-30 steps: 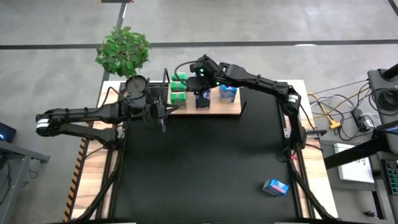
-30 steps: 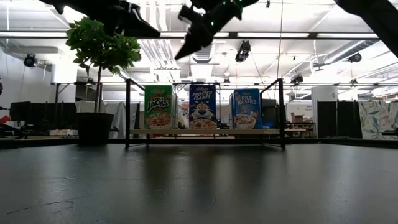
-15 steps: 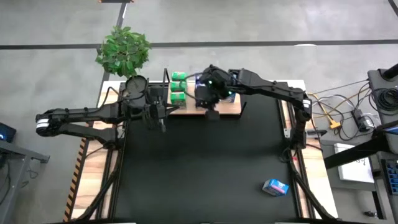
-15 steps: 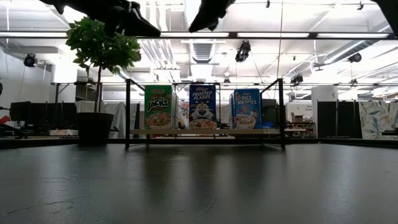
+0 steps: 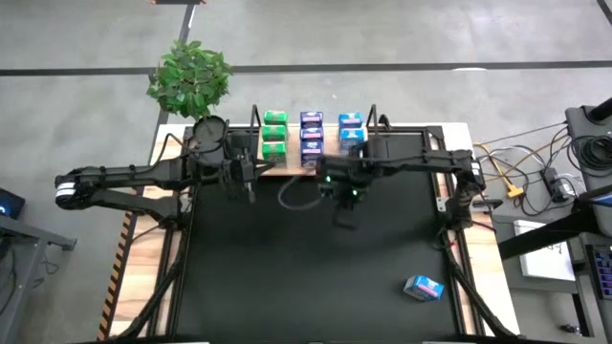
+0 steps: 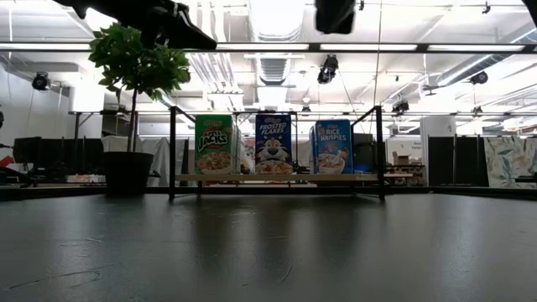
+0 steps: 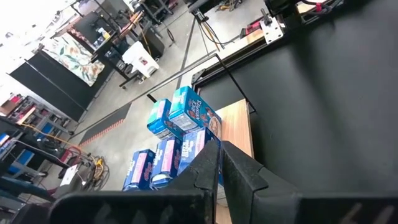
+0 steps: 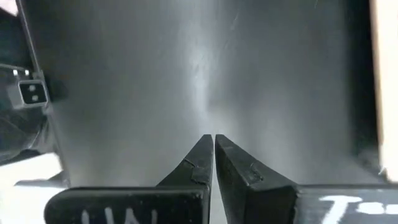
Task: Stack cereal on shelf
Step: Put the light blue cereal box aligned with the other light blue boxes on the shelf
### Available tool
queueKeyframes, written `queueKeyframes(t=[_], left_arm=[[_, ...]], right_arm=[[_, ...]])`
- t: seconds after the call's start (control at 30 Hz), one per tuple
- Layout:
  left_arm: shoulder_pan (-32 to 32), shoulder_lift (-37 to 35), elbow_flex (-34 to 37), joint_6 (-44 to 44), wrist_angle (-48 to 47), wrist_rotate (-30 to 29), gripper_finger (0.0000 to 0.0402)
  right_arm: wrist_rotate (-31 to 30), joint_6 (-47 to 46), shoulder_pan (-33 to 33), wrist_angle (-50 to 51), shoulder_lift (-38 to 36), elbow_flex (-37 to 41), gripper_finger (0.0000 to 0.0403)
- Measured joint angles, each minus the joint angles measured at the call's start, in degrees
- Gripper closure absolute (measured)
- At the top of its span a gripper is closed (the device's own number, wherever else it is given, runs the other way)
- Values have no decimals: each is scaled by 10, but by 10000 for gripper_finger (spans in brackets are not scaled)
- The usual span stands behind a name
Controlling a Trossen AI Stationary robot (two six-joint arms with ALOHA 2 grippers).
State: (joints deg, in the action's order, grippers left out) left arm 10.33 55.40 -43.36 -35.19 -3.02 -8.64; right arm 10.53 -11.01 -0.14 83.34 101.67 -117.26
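Several cereal cartons stand upright on the shelf [image 5: 359, 170], a wooden board at the table's far edge: green ones [image 5: 274, 134] on the left, purple ones [image 5: 311, 134] in the middle, blue ones [image 5: 351, 132] on the right. In the low view they show as green [image 6: 215, 144], dark blue [image 6: 273, 144] and blue [image 6: 334, 146] on the board [image 6: 277, 178]. One more blue carton [image 5: 424, 287] lies on the black mat at the near right. My left gripper [image 5: 251, 182] hangs shut off the shelf's left end. My right gripper [image 5: 337, 189] is shut, pointing down over the mat just in front of the shelf.
A potted plant [image 5: 191, 76] stands at the table's far left corner, beside the shelf's left upright [image 6: 173, 151]. The black mat [image 5: 306, 268] stretches free from the shelf to the near edge. Cables and gear [image 5: 535, 182] lie off the table's right side.
My right gripper has swung away from above the shelf's cartons toward the table's near edge, out over the mat. It has rolled and tipped from slanting to pointing steeply down, and has stayed shut. The cartons have kept their places.
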Motion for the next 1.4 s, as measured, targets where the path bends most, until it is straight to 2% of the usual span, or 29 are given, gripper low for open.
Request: queueKeyframes(t=[0.2,0.27,0.4,0.5,0.63,0.77,0.9,1.07,1.2,1.3,1.4], left_arm=[[0,0,0,13,-6,0,400],[0,0,0,15,-9,0,400],[0,0,0,27,-11,0,400],[0,0,0,33,-11,0,400],[0,0,0,45,-10,1,400],[0,0,0,57,-10,1,400],[0,0,0,69,-10,1,400],[0,0,0,85,-10,2,400],[0,0,0,92,-10,2,400],[0,0,0,92,-9,2,400],[0,0,0,92,-6,2,400]], right_arm=[[-6,-60,64,30,-3,22,394],[-34,-68,90,29,-10,41,394],[-82,-115,144,19,-37,105,394],[-91,-169,186,-24,-74,167,394],[-95,-299,252,-68,-139,251,394],[-148,-457,332,-70,-204,330,394],[-148,-624,400,-71,-252,386,394],[-86,-559,448,-78,-273,424,394],[-98,-529,460,-63,-270,425,394],[-120,-558,460,-45,-258,426,393],[-116,-588,462,-43,-249,426,383]])
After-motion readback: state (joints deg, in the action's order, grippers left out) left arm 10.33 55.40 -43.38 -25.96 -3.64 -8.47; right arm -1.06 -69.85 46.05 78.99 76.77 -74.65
